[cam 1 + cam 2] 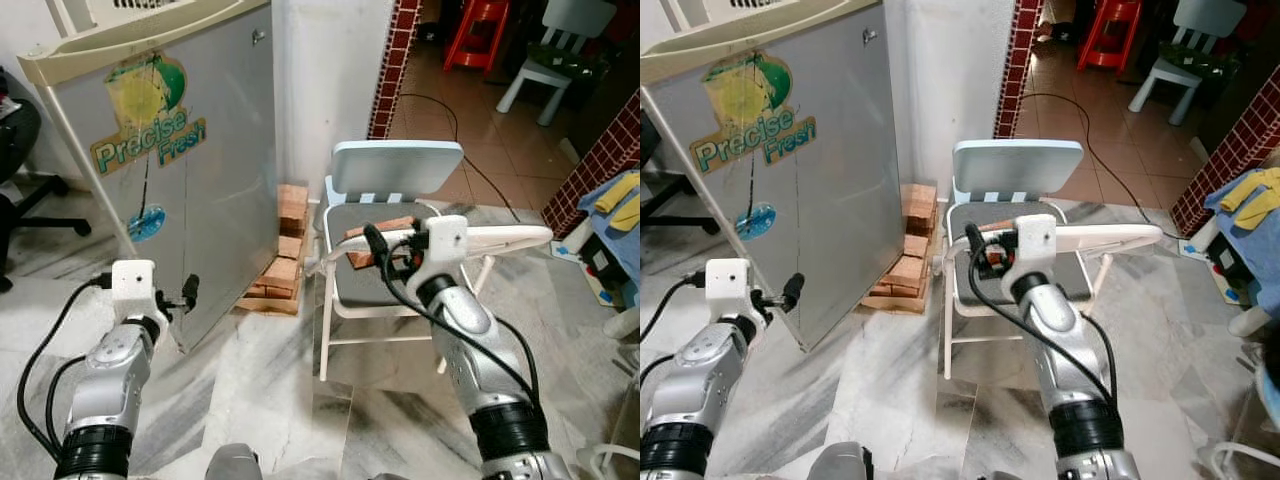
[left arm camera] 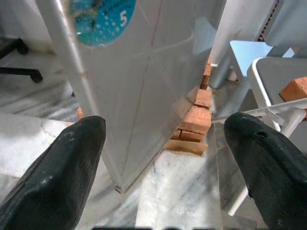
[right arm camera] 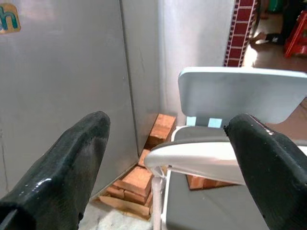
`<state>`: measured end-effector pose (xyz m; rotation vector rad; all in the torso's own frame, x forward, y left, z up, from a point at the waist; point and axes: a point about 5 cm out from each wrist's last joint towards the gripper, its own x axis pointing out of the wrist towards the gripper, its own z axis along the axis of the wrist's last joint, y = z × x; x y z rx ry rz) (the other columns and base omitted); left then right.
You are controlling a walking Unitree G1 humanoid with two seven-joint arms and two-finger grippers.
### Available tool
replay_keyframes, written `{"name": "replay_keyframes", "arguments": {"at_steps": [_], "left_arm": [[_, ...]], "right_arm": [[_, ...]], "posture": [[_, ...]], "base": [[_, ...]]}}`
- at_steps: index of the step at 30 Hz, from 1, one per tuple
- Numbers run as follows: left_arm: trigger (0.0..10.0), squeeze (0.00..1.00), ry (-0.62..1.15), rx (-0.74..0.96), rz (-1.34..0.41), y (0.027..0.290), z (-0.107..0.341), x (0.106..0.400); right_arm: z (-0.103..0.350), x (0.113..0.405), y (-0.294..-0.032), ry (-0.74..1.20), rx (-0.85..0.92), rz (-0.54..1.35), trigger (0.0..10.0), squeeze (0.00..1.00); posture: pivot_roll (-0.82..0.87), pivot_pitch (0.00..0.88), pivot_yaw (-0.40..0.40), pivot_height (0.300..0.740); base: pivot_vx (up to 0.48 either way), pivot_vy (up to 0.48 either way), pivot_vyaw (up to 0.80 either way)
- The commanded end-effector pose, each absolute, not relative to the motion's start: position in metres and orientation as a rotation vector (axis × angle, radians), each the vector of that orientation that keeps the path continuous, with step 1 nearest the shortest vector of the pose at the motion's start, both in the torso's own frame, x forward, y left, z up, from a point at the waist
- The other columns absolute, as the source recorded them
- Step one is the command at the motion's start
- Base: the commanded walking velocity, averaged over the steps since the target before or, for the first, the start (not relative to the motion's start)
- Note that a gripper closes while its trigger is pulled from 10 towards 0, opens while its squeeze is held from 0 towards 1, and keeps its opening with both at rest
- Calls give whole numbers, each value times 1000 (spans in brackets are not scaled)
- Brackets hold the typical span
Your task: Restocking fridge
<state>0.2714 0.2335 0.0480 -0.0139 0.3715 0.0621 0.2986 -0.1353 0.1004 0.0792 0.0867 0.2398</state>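
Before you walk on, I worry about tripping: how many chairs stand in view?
4. A pale blue folding chair right ahead beside the fridge, a white chair and a red one in the far room, an office chair at far left. Others may be hidden.

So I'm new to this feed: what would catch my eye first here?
The grey fridge with its Precise Fresh sticker stands ahead on the left, door open. Right of it sits a pale blue folding chair with a brick on its seat, and more bricks are stacked between them. Both grippers hover open.
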Motion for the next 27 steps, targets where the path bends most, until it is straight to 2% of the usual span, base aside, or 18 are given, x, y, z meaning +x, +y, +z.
{"name": "replay_keyframes", "arguments": {"at_steps": [1, 5, 21, 27], "left_arm": [[10000, 0, 340, -5, 80, 237, 50, 273], [10000, 0, 315, 5, 96, 244, 51, 272], [10000, 0, 319, -5, 86, 234, 44, 267], [10000, 0, 330, -11, 87, 232, 42, 268]], "right_arm": [[104, 297, -133, 62, 74, 240, 10000, 0], [112, 298, -125, 12, 65, 296, 10000, 0], [116, 310, -109, -10, 64, 339, 10000, 0], [118, 317, -107, -16, 47, 333, 10000, 0]], "posture": [[89, 0, -17, 740], [89, 0, -17, 740], [98, 0, -24, 740], [98, 0, -22, 740]], "base": [[0, 424, 0], [0, 436, 119], [242, 416, 647], [0, 0, 251]]}}
